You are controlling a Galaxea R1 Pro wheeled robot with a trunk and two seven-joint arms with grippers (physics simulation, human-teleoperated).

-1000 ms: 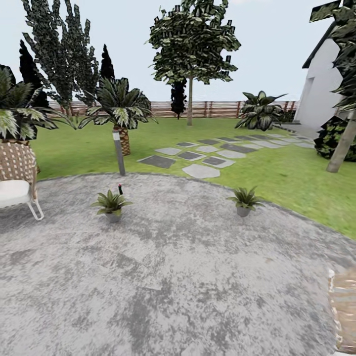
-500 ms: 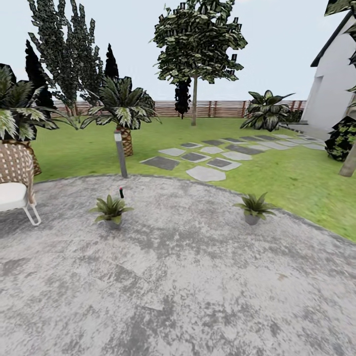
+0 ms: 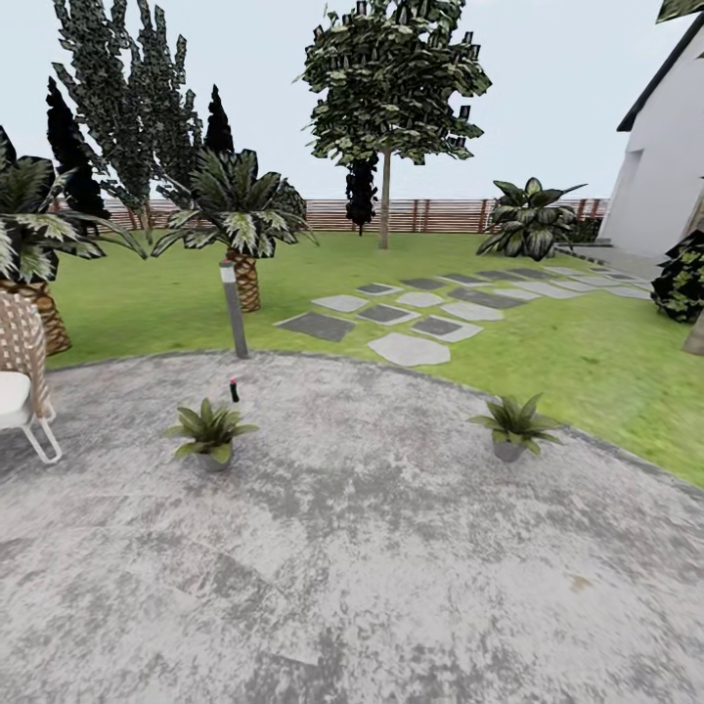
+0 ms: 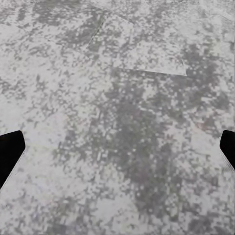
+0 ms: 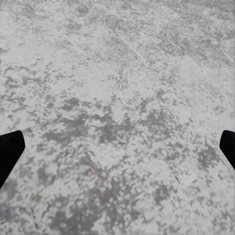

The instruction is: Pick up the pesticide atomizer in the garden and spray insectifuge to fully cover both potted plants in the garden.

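atomizer ahead on the patio, approach not finished

atomizer (image 3: 234,389) stands upright on the round grey patio (image 3: 372,548), just behind the left potted plant (image 3: 209,432) from your viewpoint and in front of the grey bollard lamp (image 3: 234,308). it reads as a thin dark bottle with a reddish tip; too small to make out the trigger. the second potted plant (image 3: 513,424) sits well apart from the first, over toward your right near the patio's edge and the lawn (image 3: 548,362).

you are in the approach step: nothing is picked up, and both plants and the bottle are well ahead of you.

left gripper (image 4: 117,152) shows its two dark fingertips at the far edges of its wrist view, spread wide with bare paving between them. right gripper (image 5: 117,152) looks the same, fingers wide apart over mottled stone, holding nothing.

next move, as i judge it: drive on toward the left plant and steer so the bottle ends up within reach and not hidden behind the leaves. the lamp post and the plant sit close on either side of it, so come in at an angle that leaves room for the arm. it is slim and upright, so it may tip if nudged; close on its body squarely.
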